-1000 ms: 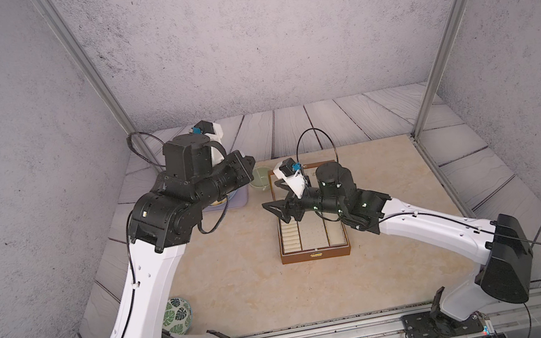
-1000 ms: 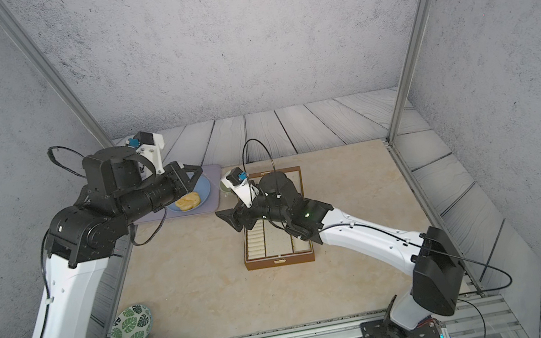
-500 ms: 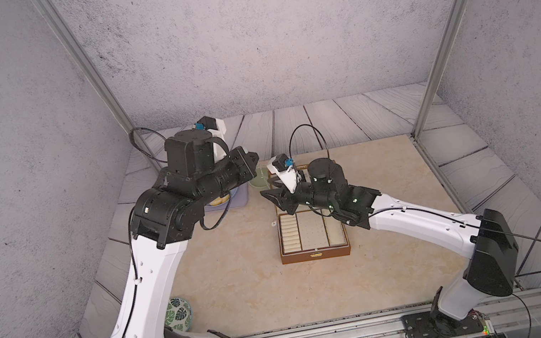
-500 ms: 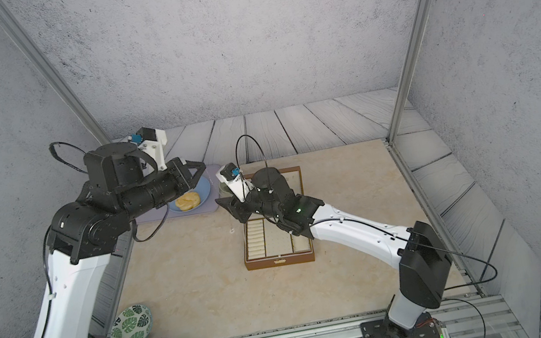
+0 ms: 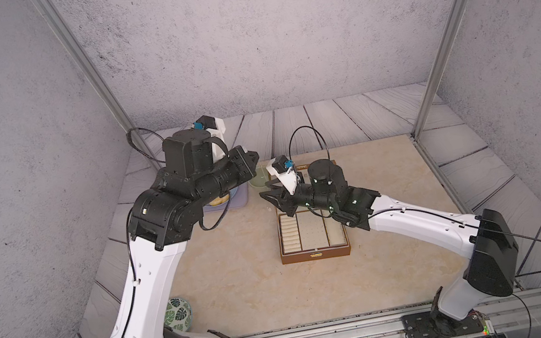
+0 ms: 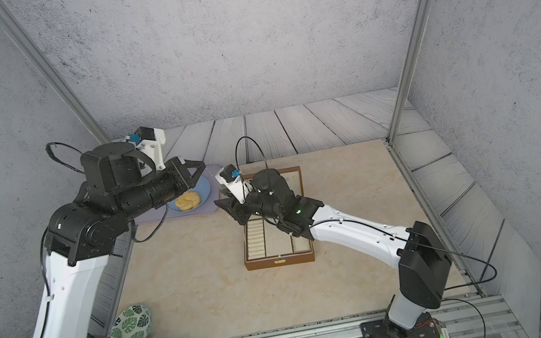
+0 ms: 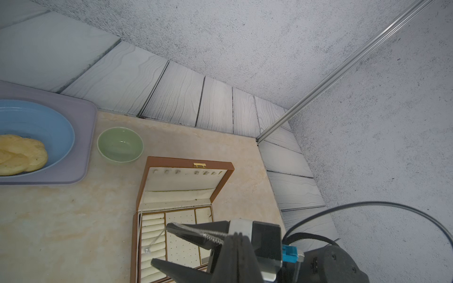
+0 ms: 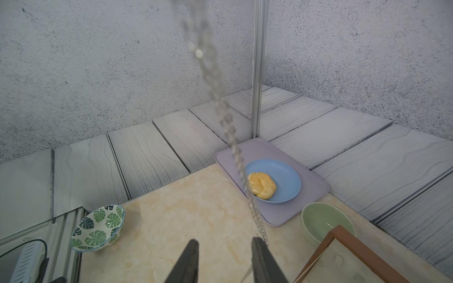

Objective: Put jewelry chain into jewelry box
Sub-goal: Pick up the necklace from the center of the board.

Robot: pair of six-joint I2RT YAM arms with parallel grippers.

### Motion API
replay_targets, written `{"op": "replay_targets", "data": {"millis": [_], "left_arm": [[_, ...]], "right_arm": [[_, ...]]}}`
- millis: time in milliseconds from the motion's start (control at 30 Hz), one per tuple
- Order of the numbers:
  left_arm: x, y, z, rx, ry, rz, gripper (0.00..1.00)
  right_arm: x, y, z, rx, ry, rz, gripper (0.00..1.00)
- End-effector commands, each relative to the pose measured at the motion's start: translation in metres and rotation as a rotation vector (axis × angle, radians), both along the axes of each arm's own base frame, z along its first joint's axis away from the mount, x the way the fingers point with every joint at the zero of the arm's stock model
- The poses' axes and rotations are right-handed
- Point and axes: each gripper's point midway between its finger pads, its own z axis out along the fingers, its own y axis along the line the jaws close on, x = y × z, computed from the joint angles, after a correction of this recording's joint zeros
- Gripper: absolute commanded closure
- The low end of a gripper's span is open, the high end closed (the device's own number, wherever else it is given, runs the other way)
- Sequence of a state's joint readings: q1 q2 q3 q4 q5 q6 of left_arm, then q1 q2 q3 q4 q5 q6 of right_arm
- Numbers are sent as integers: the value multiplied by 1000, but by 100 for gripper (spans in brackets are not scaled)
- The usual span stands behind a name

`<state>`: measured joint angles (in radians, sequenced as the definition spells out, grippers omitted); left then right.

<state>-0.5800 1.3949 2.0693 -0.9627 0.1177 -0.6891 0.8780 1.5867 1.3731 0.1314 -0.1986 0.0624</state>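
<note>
The jewelry box point(image 5: 316, 256) point(image 6: 279, 261) lies open on the beige table, its brown lid point(image 7: 186, 161) folded back and its cream lining showing. My left gripper point(image 7: 236, 235) point(image 5: 253, 156) is shut on one end of the jewelry chain point(image 7: 196, 230) point(image 8: 230, 127), high above the box's far left corner. The chain slants down, drapes over the outside of one finger of my right gripper point(image 8: 225, 241) point(image 7: 161, 245) point(image 5: 265, 193), and its beaded end hangs over the ring rolls. The right jaws stand apart with nothing between them.
A lilac tray point(image 7: 83, 147) point(image 8: 313, 186) at the far left holds a blue plate point(image 8: 284, 176) with a yellow pastry point(image 6: 188, 200). A green bowl point(image 7: 120, 144) point(image 8: 321, 220) sits between tray and box. A leaf-patterned bowl point(image 6: 131, 324) stands by the left arm's base.
My right gripper's jaws have narrowed, and it has moved a little toward the far left, up under the hanging chain. The left arm has barely moved, still shut.
</note>
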Motion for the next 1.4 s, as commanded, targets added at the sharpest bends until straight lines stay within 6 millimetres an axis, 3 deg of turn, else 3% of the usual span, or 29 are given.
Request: {"op": "replay_targets", "data": {"millis": [0,200,700,900,1200,1367], "left_arm": [[-4,0,9,-15,-17,-6,100],[-4,-2,9,-17,-16,-10,100],[5,0,1,14,-7,20,100],[3,-2,1,7,0,14,100],[-1,0,3,0,-4,13,100],[-1,1,3,4,-4,13,100]], "right_arm": [[5,-1,9,17,-15,-26,61],[4,1,9,25,-6,-17,67],[-13,-9,8,46,6,17,60],[-28,1,18,81,13,119,56],[-5,3,19,64,-16,24,59],[-6,9,22,59,-26,52,61]]}}
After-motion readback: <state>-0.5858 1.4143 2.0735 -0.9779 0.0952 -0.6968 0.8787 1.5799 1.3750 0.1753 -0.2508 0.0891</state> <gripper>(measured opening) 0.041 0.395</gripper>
